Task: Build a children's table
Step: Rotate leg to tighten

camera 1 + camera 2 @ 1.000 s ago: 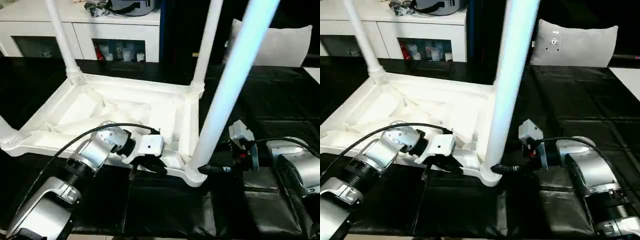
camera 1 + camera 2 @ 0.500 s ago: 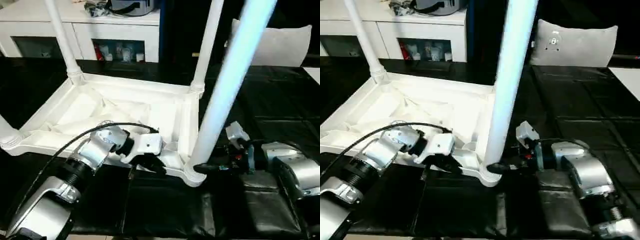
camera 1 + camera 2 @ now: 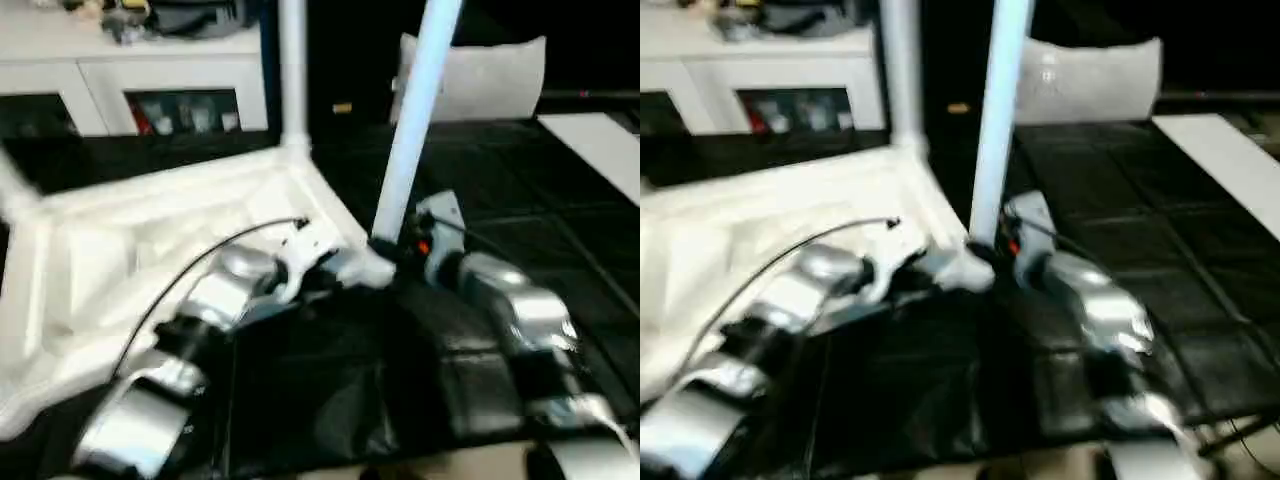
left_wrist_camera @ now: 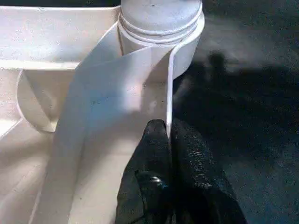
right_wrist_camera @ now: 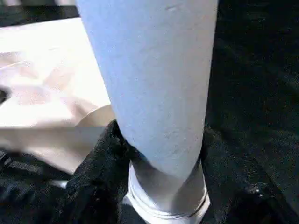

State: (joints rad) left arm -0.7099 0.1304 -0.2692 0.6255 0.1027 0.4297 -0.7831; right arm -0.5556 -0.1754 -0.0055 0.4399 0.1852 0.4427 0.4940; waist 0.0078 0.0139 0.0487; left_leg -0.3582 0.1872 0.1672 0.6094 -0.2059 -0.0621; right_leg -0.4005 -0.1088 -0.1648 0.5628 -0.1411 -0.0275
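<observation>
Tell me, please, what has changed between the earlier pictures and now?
The right gripper has closed around the base of the near leg. The tabletop appears to have swung, that corner moving away from the robot; the head camera has turned as well. The left gripper stays pinched on the tabletop's rim, and the far leg still stands in its socket.

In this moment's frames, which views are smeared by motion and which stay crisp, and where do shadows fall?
Both eye views are motion-blurred, smearing the tabletop and forearms; the left wrist view is crisp, the corner socket casting a shadow on the black surface; the right wrist view is sharp on the leg.
</observation>
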